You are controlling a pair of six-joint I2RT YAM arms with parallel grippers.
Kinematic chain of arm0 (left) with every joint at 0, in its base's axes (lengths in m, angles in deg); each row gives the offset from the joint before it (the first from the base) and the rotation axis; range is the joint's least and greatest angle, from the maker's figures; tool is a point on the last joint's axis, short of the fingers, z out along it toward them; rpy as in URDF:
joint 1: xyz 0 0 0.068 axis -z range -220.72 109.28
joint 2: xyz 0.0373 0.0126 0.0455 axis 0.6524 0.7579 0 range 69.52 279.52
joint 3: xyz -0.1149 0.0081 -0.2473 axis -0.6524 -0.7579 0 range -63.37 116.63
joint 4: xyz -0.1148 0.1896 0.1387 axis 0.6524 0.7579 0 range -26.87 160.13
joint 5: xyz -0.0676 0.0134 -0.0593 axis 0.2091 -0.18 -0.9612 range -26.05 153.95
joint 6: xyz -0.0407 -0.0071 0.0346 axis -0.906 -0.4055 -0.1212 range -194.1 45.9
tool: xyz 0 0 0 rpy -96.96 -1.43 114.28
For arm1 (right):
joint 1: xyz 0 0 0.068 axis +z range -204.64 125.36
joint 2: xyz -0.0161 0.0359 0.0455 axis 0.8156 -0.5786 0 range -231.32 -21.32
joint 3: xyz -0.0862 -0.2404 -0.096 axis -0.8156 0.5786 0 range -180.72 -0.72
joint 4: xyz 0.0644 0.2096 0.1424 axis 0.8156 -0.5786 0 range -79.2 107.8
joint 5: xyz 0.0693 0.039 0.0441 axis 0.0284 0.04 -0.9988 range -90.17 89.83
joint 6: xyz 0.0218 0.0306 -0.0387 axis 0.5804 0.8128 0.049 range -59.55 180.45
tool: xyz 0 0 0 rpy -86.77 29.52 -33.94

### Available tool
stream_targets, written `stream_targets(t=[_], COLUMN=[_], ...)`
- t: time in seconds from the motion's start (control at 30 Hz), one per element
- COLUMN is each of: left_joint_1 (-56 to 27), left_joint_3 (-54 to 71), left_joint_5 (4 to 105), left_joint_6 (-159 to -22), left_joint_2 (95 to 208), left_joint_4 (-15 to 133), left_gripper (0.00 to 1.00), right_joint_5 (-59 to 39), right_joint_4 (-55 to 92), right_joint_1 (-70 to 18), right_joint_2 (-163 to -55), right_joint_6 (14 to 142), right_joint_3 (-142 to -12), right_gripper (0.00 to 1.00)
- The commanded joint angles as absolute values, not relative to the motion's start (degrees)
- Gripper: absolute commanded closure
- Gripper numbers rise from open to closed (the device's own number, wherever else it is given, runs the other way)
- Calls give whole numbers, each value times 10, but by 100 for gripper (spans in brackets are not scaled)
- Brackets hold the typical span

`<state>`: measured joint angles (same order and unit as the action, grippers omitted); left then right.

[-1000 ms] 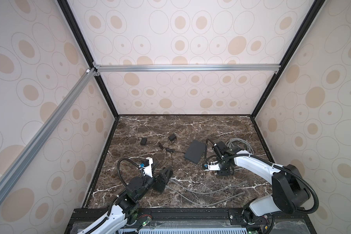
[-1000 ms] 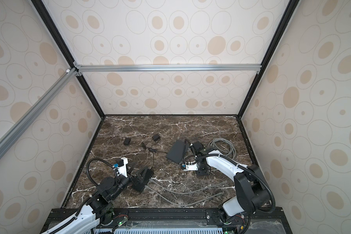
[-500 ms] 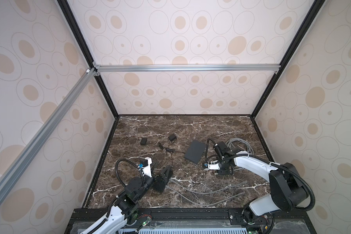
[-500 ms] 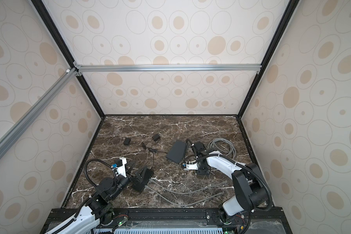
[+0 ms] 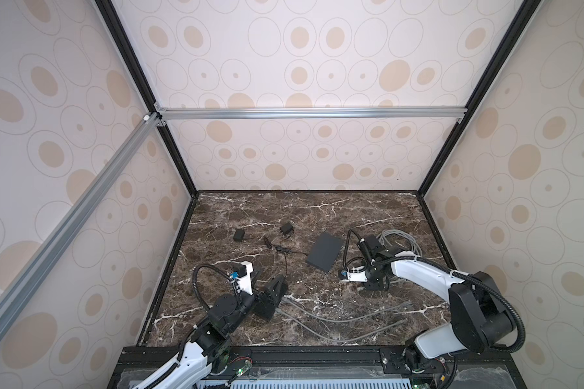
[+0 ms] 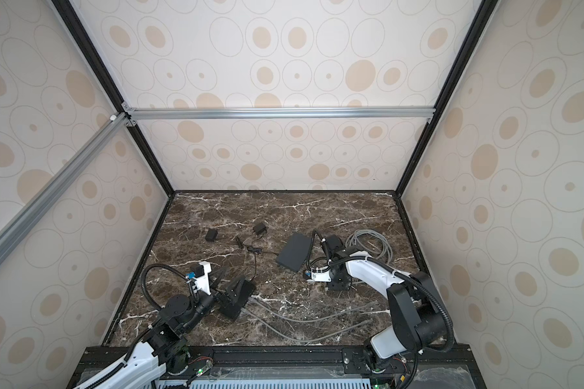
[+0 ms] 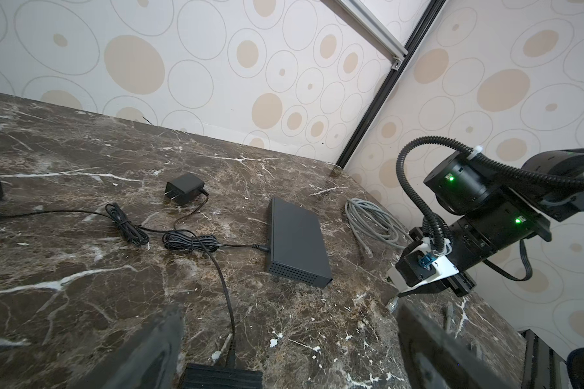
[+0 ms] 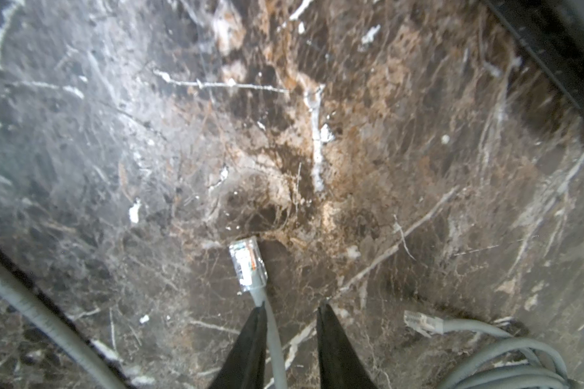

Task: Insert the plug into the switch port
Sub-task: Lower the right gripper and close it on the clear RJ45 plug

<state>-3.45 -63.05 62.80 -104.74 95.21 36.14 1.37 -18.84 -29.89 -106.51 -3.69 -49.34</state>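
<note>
The switch (image 5: 325,252) (image 6: 293,252) is a flat black box lying mid-table; in the left wrist view the switch (image 7: 297,246) shows a vented side, and its ports are hidden. A clear plug (image 8: 248,266) on a grey cable (image 8: 273,343) lies flat on the marble. My right gripper (image 8: 290,304) (image 5: 373,286) stands over that cable just behind the plug. The cable runs between the two fingers against one finger (image 8: 250,340), with a gap to the other. My left gripper (image 7: 290,313) (image 5: 273,293) hovers wide open near the front left, holding nothing.
A coil of grey cable (image 5: 398,240) with a second plug (image 8: 418,322) lies beside the right arm. Two black adapters (image 5: 286,228) (image 5: 239,234) and thin black cords (image 7: 189,240) lie left of the switch. Long grey cables (image 5: 344,316) cross the front of the table.
The right gripper's fingers have drawn closer together around the grey cable. Both arms stay almost where they were.
</note>
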Motion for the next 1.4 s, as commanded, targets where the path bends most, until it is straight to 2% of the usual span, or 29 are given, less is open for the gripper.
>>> stream_targets(t=[0.0,1.03,1.17,1.37], left_joint_1=[-38,-38,-39,-38], left_joint_3=[-628,-630,-631,-631], left_joint_5=[631,630,631,631], left_joint_6=[-1052,-1053,-1053,-1054], left_joint_2=[954,942,940,938], left_joint_4=[357,365,366,368], left_gripper=[2,2,2,2], right_joint_5=[11,23,22,30], right_joint_4=[-195,-191,-193,-196], right_joint_1=[-301,-295,-290,-283], right_joint_2=[-1058,-1099,-1108,-1127], right_joint_6=[-48,-32,-30,-24], right_joint_3=[-482,-482,-484,-494], right_gripper=[71,73,75,84])
